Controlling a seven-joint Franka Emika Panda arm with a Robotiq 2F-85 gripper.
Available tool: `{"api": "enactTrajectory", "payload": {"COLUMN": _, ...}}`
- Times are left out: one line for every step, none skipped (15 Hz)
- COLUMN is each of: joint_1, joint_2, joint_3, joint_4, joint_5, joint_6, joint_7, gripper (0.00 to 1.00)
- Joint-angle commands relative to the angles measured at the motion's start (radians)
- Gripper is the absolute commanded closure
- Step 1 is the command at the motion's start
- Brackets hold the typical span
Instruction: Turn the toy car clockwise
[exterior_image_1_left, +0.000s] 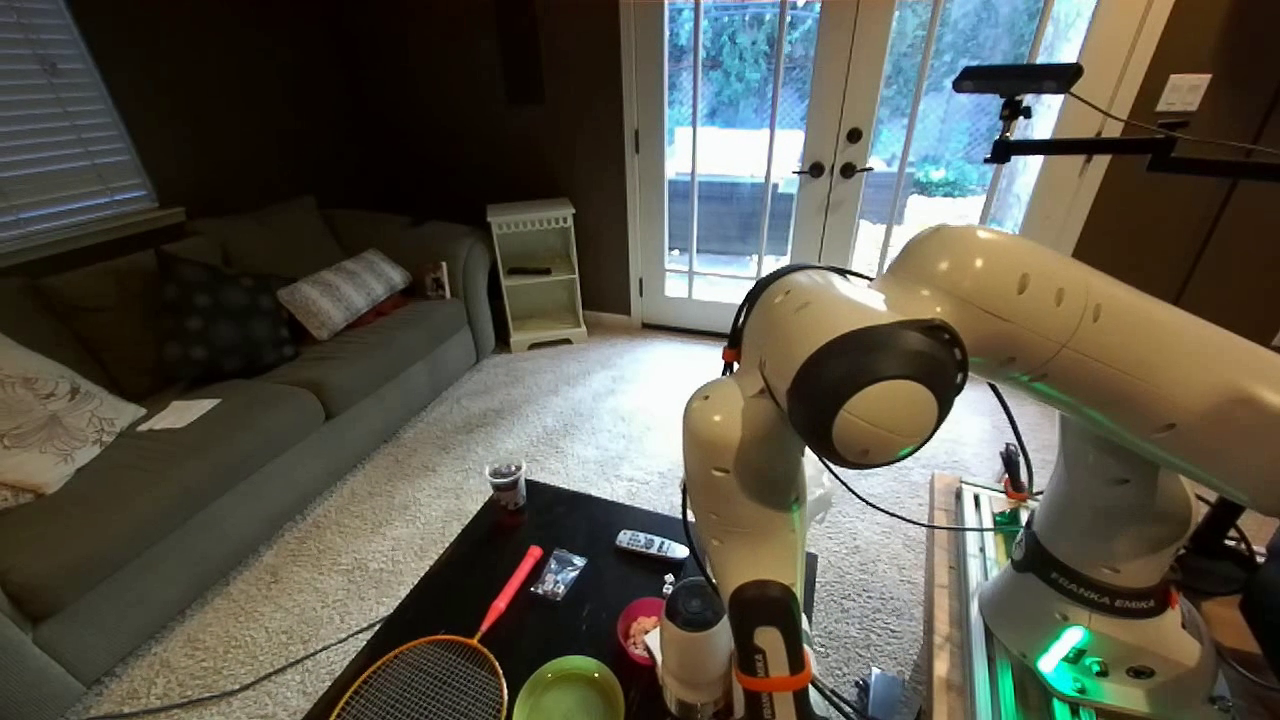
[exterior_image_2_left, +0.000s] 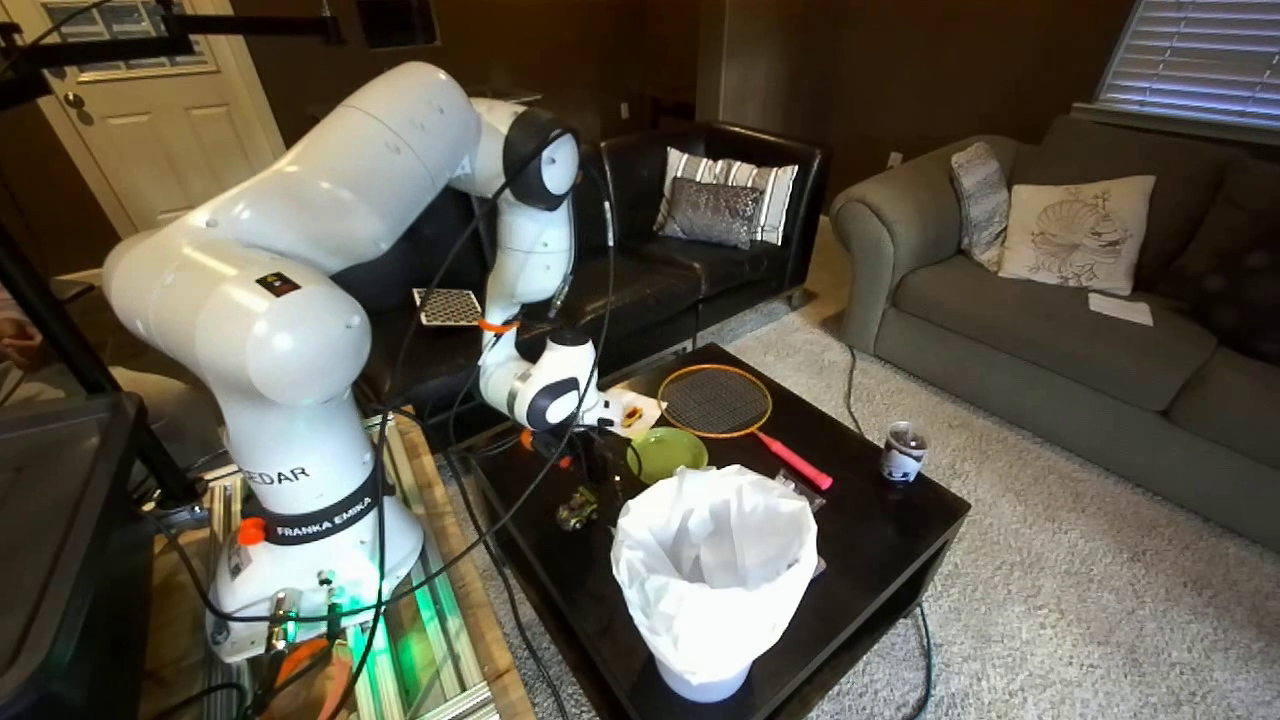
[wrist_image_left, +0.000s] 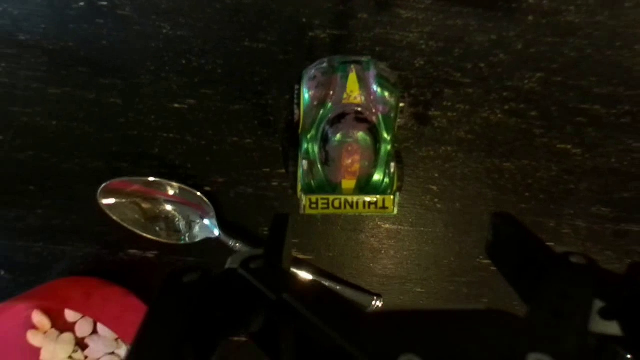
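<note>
In the wrist view, the two fingers (wrist_image_left: 515, 245) of the gripper (wrist_image_left: 392, 225) are seen set wide apart. The green toy car (wrist_image_left: 350, 135) is shown on the dark table (exterior_image_2_left: 870, 545), beyond the fingertips and nearer one of them, its yellow THUNDER strip (wrist_image_left: 350, 204) turned toward the gripper. That lettering can be read in the wrist view alone; in an exterior view the car is made out only as a small greenish shape near the gripper.

A spoon (wrist_image_left: 157, 210) is likewise shown only by the wrist view, its handle partly covered by a finger. Near it a pink bowl (wrist_image_left: 100, 290) is seen in part, with pale pieces (wrist_image_left: 82, 337) inside; in an exterior view it is partly covered by the arm (exterior_image_1_left: 745, 450).

Farther out, a green bowl (exterior_image_2_left: 667, 455), an orange-framed racket (exterior_image_2_left: 715, 400) with a pink handle and a cup (exterior_image_2_left: 904, 465) are shown in both exterior views. A remote control (exterior_image_1_left: 652, 545) and a small clear bag (exterior_image_1_left: 559, 575) are plainly shown in an exterior view; a white-lined bin (exterior_image_2_left: 715, 600), standing on the table, is likewise seen whole. A gray sofa (exterior_image_2_left: 1020, 360) is shown in both exterior views.
</note>
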Motion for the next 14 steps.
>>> {"api": "enactTrajectory", "payload": {"joint_1": 0.088, "joint_2": -0.085, "joint_3": -0.05, "joint_4": -0.082, "joint_5": 0.037, "joint_6": -0.022, "joint_7": 0.009, "gripper": 0.0}}
{"api": "enactTrajectory", "payload": {"joint_1": 0.102, "joint_2": -0.096, "joint_3": -0.059, "joint_4": -0.094, "joint_5": 0.037, "joint_6": -0.023, "joint_7": 0.008, "gripper": 0.0}}
{"api": "enactTrajectory", "payload": {"joint_1": 0.11, "joint_2": -0.108, "joint_3": -0.064, "joint_4": -0.108, "joint_5": 0.035, "joint_6": -0.013, "joint_7": 0.006, "gripper": 0.0}}
{"api": "enactTrajectory", "payload": {"joint_1": 0.125, "joint_2": -0.12, "joint_3": -0.076, "joint_4": -0.121, "joint_5": 0.04, "joint_6": -0.008, "joint_7": 0.009, "gripper": 0.0}}
{"api": "enactTrajectory", "payload": {"joint_1": 0.129, "joint_2": -0.132, "joint_3": -0.079, "joint_4": -0.133, "joint_5": 0.038, "joint_6": -0.007, "joint_7": 0.007, "gripper": 0.0}}
{"api": "enactTrajectory", "payload": {"joint_1": 0.092, "joint_2": -0.078, "joint_3": -0.061, "joint_4": -0.074, "joint_5": 0.018, "joint_6": -0.004, "joint_7": -0.007, "gripper": 0.0}}
{"api": "enactTrajectory", "payload": {"joint_1": 0.099, "joint_2": -0.089, "joint_3": -0.066, "joint_4": -0.085, "joint_5": 0.018, "joint_6": -0.004, "joint_7": -0.007, "gripper": 0.0}}
{"api": "enactTrajectory", "payload": {"joint_1": 0.101, "joint_2": -0.098, "joint_3": -0.068, "joint_4": -0.094, "joint_5": 0.018, "joint_6": -0.004, "joint_7": -0.007, "gripper": 0.0}}
{"api": "enactTrajectory", "payload": {"joint_1": 0.102, "joint_2": -0.103, "joint_3": -0.069, "joint_4": -0.099, "joint_5": 0.018, "joint_6": -0.004, "joint_7": -0.007, "gripper": 0.0}}
{"api": "enactTrajectory", "payload": {"joint_1": 0.102, "joint_2": -0.104, "joint_3": -0.069, "joint_4": -0.101, "joint_5": 0.018, "joint_6": -0.004, "joint_7": -0.007, "gripper": 0.0}}
{"api": "enactTrajectory", "payload": {"joint_1": 0.102, "joint_2": -0.104, "joint_3": -0.069, "joint_4": -0.101, "joint_5": 0.018, "joint_6": -0.004, "joint_7": -0.007, "gripper": 0.0}}
{"api": "enactTrajectory", "payload": {"joint_1": 0.102, "joint_2": -0.104, "joint_3": -0.069, "joint_4": -0.101, "joint_5": 0.018, "joint_6": -0.004, "joint_7": -0.007, "gripper": 0.0}}
{"api": "enactTrajectory", "payload": {"joint_1": 0.102, "joint_2": -0.104, "joint_3": -0.069, "joint_4": -0.101, "joint_5": 0.018, "joint_6": -0.004, "joint_7": -0.007, "gripper": 0.0}}
{"api": "enactTrajectory", "payload": {"joint_1": 0.102, "joint_2": -0.104, "joint_3": -0.069, "joint_4": -0.101, "joint_5": 0.018, "joint_6": -0.004, "joint_7": -0.007, "gripper": 0.0}}
